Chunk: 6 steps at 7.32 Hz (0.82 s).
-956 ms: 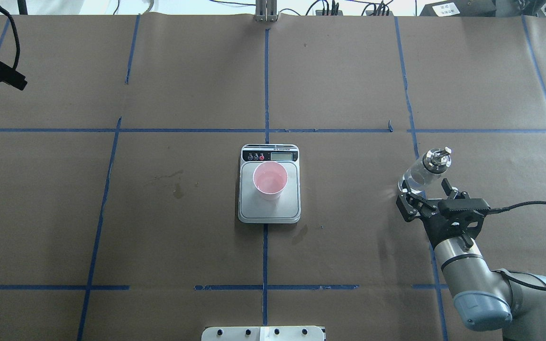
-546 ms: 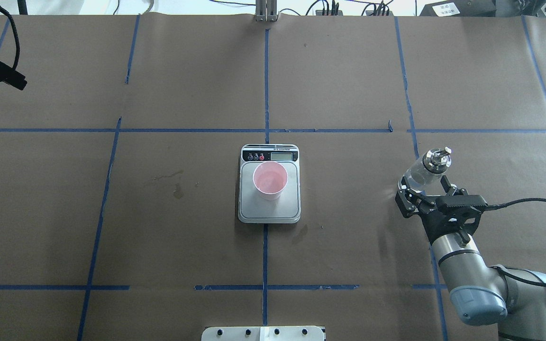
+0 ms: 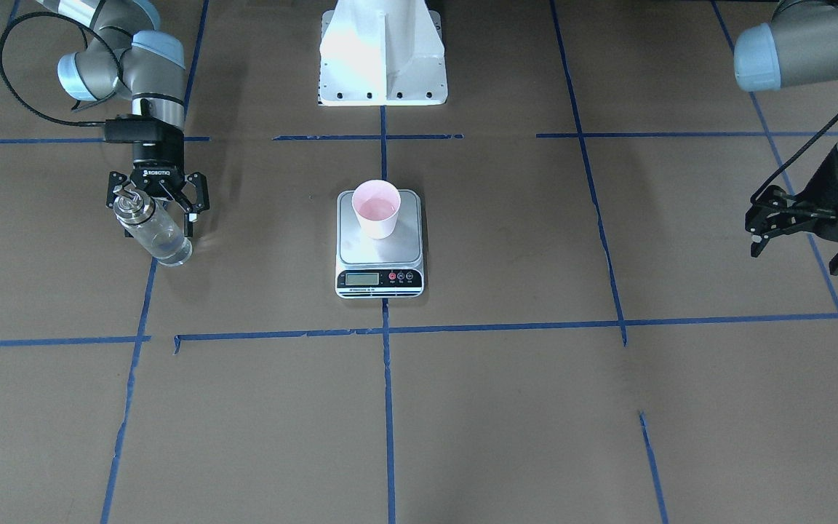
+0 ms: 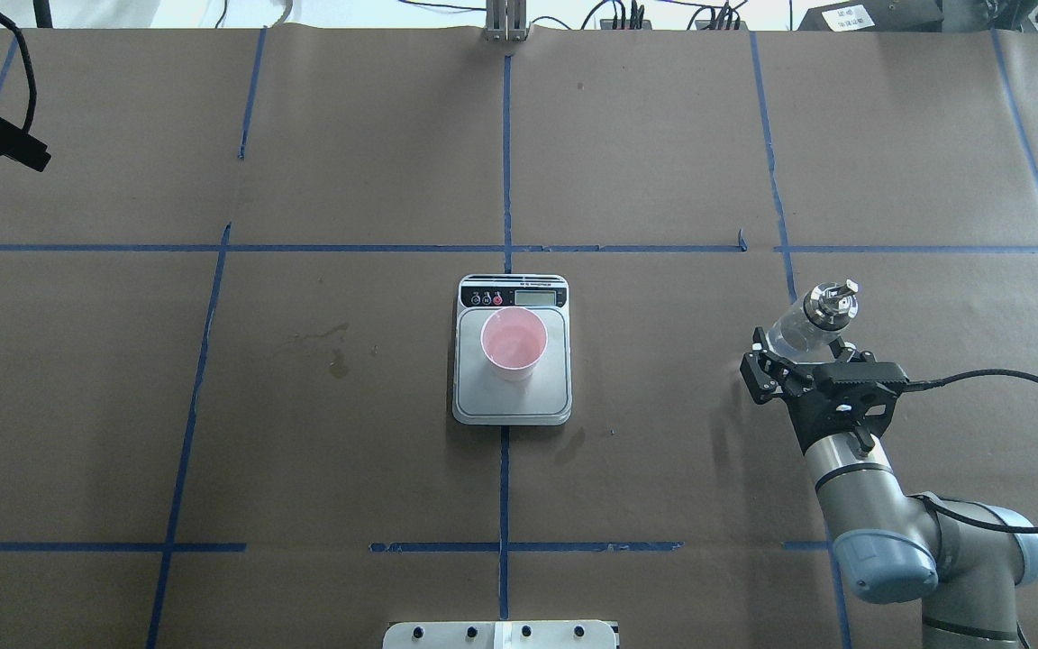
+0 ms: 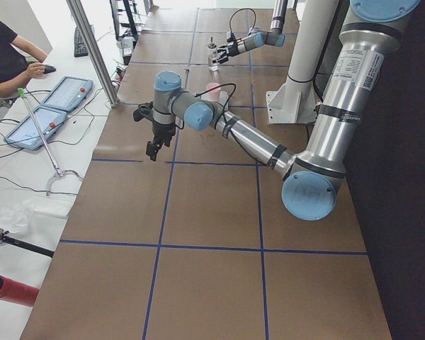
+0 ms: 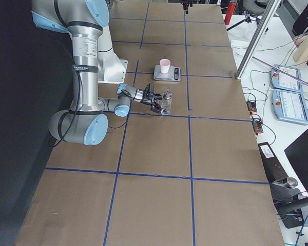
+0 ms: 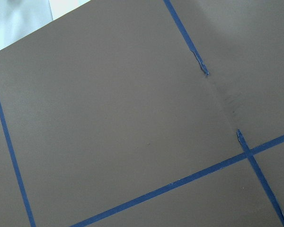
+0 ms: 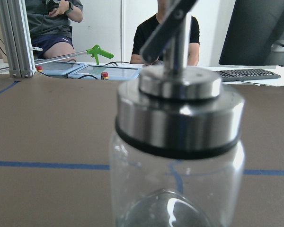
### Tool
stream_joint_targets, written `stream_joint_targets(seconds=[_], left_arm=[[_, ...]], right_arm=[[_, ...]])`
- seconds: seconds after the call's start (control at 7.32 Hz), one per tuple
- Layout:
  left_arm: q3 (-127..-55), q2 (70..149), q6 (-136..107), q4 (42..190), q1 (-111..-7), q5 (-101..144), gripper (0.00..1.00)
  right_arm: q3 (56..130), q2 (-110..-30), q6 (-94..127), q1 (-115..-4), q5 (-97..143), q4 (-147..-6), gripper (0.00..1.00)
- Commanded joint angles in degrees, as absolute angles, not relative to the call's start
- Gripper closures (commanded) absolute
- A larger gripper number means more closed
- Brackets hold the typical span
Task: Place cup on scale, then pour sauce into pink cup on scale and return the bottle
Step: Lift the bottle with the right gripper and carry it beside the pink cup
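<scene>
One cylindrical clear-glass bottle (image 4: 805, 324), silver-collared

Too small to read: figures on the scale (image 3: 380, 251). Cut off at the right wrist view's bottom (base unseen): the bottle (image 8: 177, 142).

— What is seen close to the camera?
— The left gripper (image 5: 154, 150) is held above the table (image 5: 212, 205), with its fingers pointed down.
— And far away?
— The right gripper (image 5: 223, 51) is seen just beside the bottle (image 5: 213, 58). 2 people are seated at the table's edge.
</scene>
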<state>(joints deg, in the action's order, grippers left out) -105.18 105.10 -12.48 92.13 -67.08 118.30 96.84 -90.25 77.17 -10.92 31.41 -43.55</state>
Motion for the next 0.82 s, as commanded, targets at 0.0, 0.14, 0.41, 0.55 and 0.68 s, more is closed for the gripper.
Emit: stream_joint_targets(seconds=[0.0,0.14,0.41,0.55,0.68], left_arm=[[-105.5,104.9,-12.5,92.2,-67.1,118.3,0.01],[-105.5,104.9,-12.5,92.2,-67.1,118.2,0.01],[-105.5,104.9,-12.6,92.2,-67.1,118.3,0.01],[-105.5,104.9,-12.5,92.2,-67.1,118.3,0.01],[-105.3,104.9,-12.6,92.1,-67.1,118.3,0.01]], right_arm=[[93.8,-88.7,75.3,-11.8,32.1,-39.1,0.07],[92.7,-88.6,71.0,-12.0,32.1,-34.3,0.11],[91.7,-88.3,67.0,-12.0,32.1,-28.8,0.52],[91.8,-88.2,65.3,-12.0,32.2,-28.7,0.74],[92.5,-88.0,64.3,-12.0,32.2,-28.7,1.0]])
